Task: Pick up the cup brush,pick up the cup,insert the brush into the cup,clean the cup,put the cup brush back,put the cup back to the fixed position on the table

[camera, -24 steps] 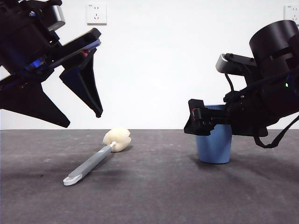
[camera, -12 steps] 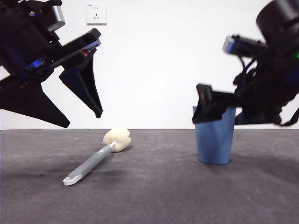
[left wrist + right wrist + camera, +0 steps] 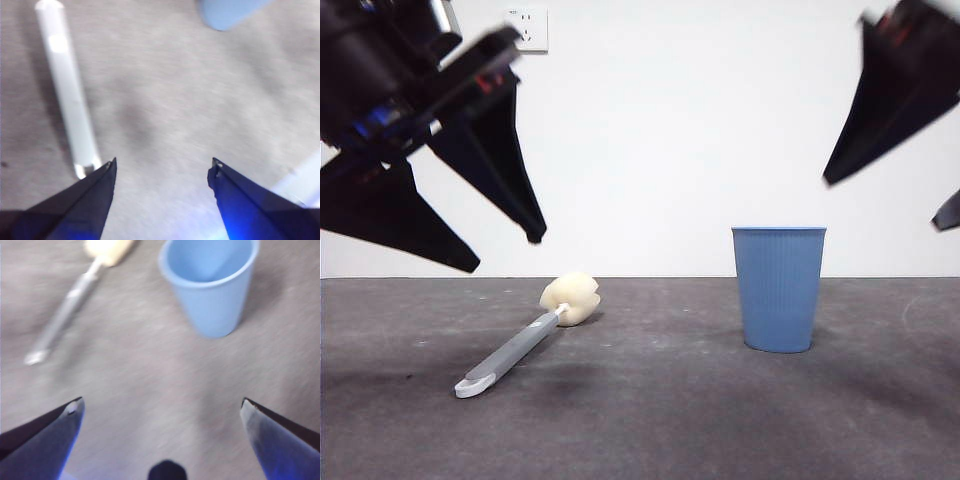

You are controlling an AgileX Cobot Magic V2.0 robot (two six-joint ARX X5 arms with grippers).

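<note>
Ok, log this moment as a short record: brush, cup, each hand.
cup brush: lying flat on the table, sponge head toward the wall, held by nothing
cup: upright on the table, apart from the brush, ungripped
left hand: open, in the air above the brush handle
right hand: open, raised clear of the cup

No writing, label, brand, number or sign can be read in any of the views. The cup point(image 3: 779, 288) has only plain ribbed blue sides, and the cup brush point(image 3: 530, 334) shows a bare grey handle (nothing printed on it that can be made out). The wall socket point(image 3: 526, 28) is a white plate with dark plug holes, and both wrist views are too blurred to show any lettering.
</note>
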